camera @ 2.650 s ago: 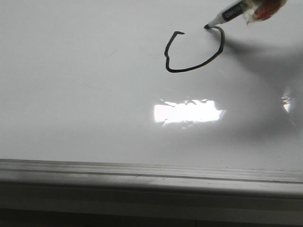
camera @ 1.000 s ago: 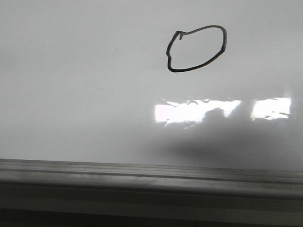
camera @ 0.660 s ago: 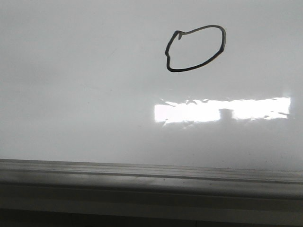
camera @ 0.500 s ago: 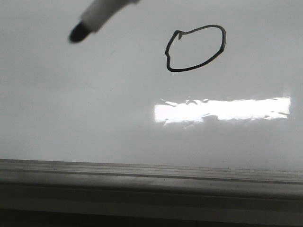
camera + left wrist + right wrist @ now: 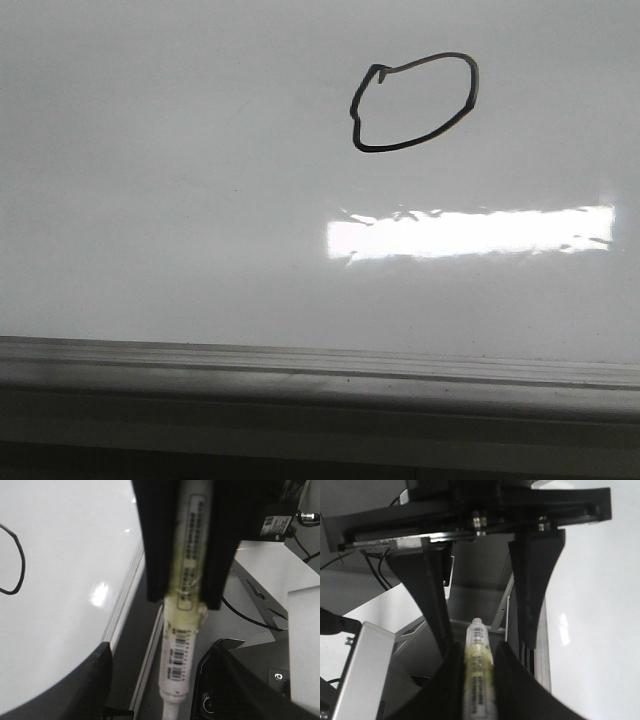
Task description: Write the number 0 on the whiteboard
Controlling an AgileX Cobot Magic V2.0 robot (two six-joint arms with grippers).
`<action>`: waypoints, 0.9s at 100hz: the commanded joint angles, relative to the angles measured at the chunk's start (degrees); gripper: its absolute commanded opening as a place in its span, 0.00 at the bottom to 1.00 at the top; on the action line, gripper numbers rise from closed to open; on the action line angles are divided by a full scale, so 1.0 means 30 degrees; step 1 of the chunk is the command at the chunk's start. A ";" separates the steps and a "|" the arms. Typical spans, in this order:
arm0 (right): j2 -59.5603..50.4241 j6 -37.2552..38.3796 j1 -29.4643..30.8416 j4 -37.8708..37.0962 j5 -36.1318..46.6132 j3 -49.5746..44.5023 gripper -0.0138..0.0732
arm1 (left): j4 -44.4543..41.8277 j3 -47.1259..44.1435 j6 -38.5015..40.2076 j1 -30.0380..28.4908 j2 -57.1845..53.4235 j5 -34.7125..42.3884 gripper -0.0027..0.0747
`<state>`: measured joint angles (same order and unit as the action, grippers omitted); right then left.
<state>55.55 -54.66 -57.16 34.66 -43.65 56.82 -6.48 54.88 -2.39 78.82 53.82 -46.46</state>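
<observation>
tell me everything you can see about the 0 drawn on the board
The number 0 is a thin black marker outline on the glossy whiteboard, a closed, lopsided oval wider than tall, in the upper part of the front view, just right of centre. A small kink with a short inward tick marks its upper left corner, and the top stroke looks fainter than the bottom. Nothing touches or covers it. The bright glare lies nearer, apart from it.

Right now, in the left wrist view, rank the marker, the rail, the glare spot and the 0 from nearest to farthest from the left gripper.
1. Marker: clamped in the left gripper.
2. Rail: the whiteboard edge, beside the marker.
3. Glare spot: on the whiteboard, just past the rail.
4. 0: farthest, deeper into the whiteboard.
</observation>
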 commanded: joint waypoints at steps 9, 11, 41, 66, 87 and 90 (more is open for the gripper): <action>-0.0122 -0.0321 -0.0596 0.0777 0.1031 0.0654 0.11 | -0.0007 0.0628 0.0649 0.0135 -0.0091 0.0802 0.53; -0.0122 -0.0321 -0.0699 0.0833 0.1016 0.0654 0.11 | -0.0109 0.0628 0.0796 0.0088 -0.0091 0.0802 0.53; -0.0510 -0.0321 -0.1172 0.0834 0.1261 0.0654 0.11 | -0.0120 0.0628 0.1609 -0.0958 -0.0091 -0.0145 0.53; -0.0709 -0.0321 -0.1172 0.1276 0.1507 0.0696 0.11 | 0.0036 0.0628 0.1609 -0.0958 0.0570 0.0100 0.53; -0.0673 -0.0321 -0.1172 0.1276 0.1230 0.0696 0.11 | 0.0036 0.0628 0.1609 -0.0958 0.0904 0.0923 0.53; -0.0673 -0.0321 -0.1172 0.1276 0.1196 0.0696 0.11 | -0.0065 0.0628 0.1609 -0.0958 0.0904 0.0952 0.53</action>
<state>54.47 -55.07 -60.24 34.00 -41.29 56.82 -4.77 54.98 1.82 76.25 56.84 -48.11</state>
